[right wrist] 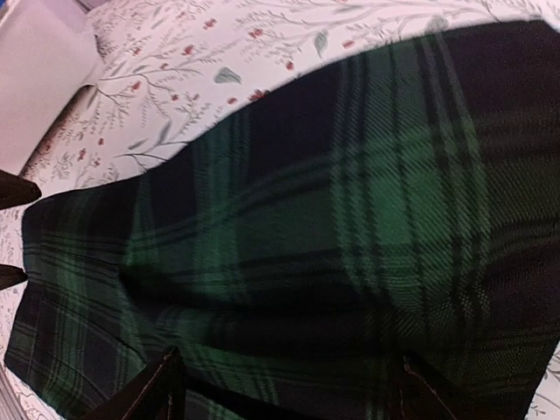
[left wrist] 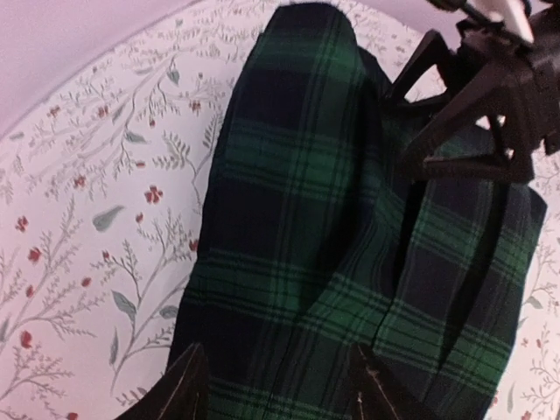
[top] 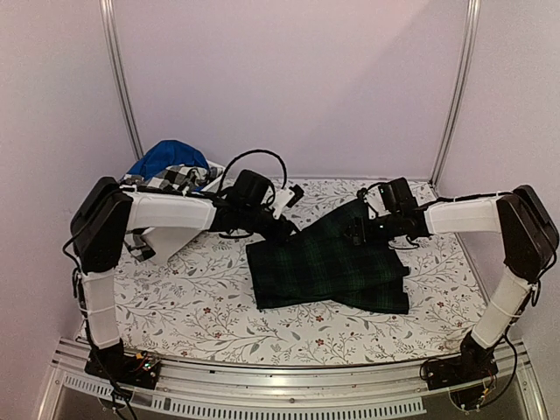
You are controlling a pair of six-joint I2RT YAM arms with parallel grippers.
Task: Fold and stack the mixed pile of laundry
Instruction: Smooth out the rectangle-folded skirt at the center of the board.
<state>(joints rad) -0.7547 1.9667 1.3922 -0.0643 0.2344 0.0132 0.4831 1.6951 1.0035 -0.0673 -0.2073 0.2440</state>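
Observation:
A dark green-navy tartan garment [top: 332,262] lies partly folded on the floral table [top: 184,297], right of centre. Over its far left corner hangs my left gripper [top: 289,229], open. In the left wrist view its fingers [left wrist: 188,385] stand apart above the tartan [left wrist: 297,219], gripping nothing. My right gripper [top: 357,229] hovers over the garment's far edge, open too; its fingertips [right wrist: 159,385] straddle bare tartan [right wrist: 350,192]. The right gripper [left wrist: 455,114] also shows in the left wrist view. A bright blue garment [top: 162,157] and a black-and-white checked shirt [top: 179,178] sit heaped at the back left.
A white tub [top: 213,164] holds the heap at the back left corner. Two metal posts [top: 122,87] [top: 459,87] rise along the back walls. An aluminium rail [top: 289,385] runs along the near edge between the arm bases.

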